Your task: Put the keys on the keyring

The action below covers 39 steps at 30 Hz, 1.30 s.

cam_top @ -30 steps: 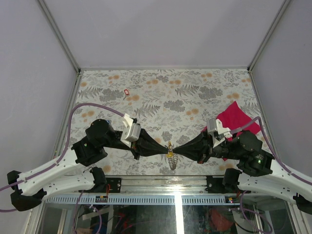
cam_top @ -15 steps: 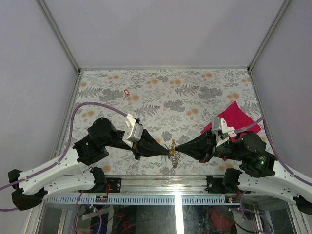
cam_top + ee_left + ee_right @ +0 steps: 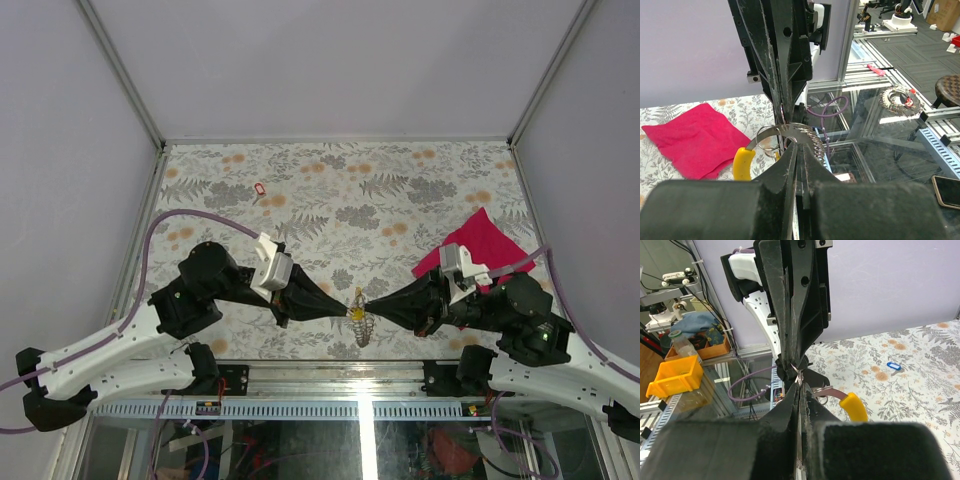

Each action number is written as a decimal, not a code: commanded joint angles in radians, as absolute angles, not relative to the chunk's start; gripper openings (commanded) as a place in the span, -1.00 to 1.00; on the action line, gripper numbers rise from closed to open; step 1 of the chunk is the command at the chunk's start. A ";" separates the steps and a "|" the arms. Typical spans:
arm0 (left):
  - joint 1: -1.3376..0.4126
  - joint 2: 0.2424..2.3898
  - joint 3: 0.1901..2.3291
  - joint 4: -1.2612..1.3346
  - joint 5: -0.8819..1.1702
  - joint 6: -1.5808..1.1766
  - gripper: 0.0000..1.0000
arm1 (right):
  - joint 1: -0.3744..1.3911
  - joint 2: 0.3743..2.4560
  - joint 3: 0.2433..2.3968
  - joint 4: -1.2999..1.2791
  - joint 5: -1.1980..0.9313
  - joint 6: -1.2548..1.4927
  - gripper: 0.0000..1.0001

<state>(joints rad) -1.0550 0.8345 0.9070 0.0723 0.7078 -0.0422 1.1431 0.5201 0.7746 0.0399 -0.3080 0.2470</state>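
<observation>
- Keyring [image 3: 790, 131] is held in the air over the near edge of the desk [image 3: 330, 190], between both arms and well apart from the magenta cloth [image 3: 480, 240].
- Both arms are stretched high and inward, so their tips are brought nose to nose.
- Left claw [image 3: 345, 312] is pressed together, pinching the silvery band. Right claw [image 3: 372, 308] is pressed together at the same band, but what it pinches cannot be told.
- One side should probably be gripped firmly while the split is worked open by small, slow twists.
- A red key [image 3: 260, 188] is seen lying far off.
</observation>
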 commanded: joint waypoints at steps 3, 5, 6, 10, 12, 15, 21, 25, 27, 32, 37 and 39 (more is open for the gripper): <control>-1.063 0.819 0.948 0.087 0.687 -0.018 -1.00 | 1.148 0.526 0.833 0.020 -0.344 0.215 -1.00; -1.062 0.824 0.950 0.087 0.690 -0.019 -1.00 | 1.148 0.540 0.834 0.021 -0.358 0.216 -1.00; -1.061 0.826 0.950 0.087 0.691 -0.020 -1.00 | 1.148 0.547 0.835 0.024 -0.365 0.216 -1.00; -1.062 0.828 0.950 0.086 0.694 -0.023 -1.00 | 1.148 0.566 0.831 0.054 -0.381 0.218 -1.00; -1.063 0.827 0.948 0.085 0.693 -0.024 -1.00 | 1.147 0.571 0.829 0.071 -0.384 0.221 -1.00; -1.063 0.827 0.947 0.078 0.690 -0.024 -1.00 | 1.148 0.571 0.825 0.089 -0.385 0.220 -1.00; -1.063 0.827 0.945 0.077 0.689 -0.025 -1.00 | 1.148 0.559 0.814 0.115 -0.374 0.224 -1.00; -1.062 0.832 0.945 0.077 0.685 -0.026 -1.00 | 1.148 0.561 0.816 0.122 -0.377 0.224 -1.00; -1.062 0.835 0.945 0.078 0.686 -0.027 -1.00 | 1.148 0.562 0.816 0.123 -0.379 0.224 -1.00; -1.062 0.844 0.948 0.078 0.698 -0.032 -1.00 | 1.147 0.568 0.818 0.130 -0.376 0.223 -1.00; -1.063 0.846 0.947 0.080 0.706 -0.034 -1.00 | 1.149 0.566 0.816 0.135 -0.367 0.221 -1.00; -1.063 0.846 0.947 0.080 0.708 -0.035 -1.00 | 1.147 0.563 0.815 0.138 -0.363 0.223 -1.00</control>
<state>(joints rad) -1.0550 0.8478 0.9192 0.0658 0.6991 -0.0391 1.1431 0.5686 0.7845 0.0448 -0.3614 0.2279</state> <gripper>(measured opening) 0.008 0.010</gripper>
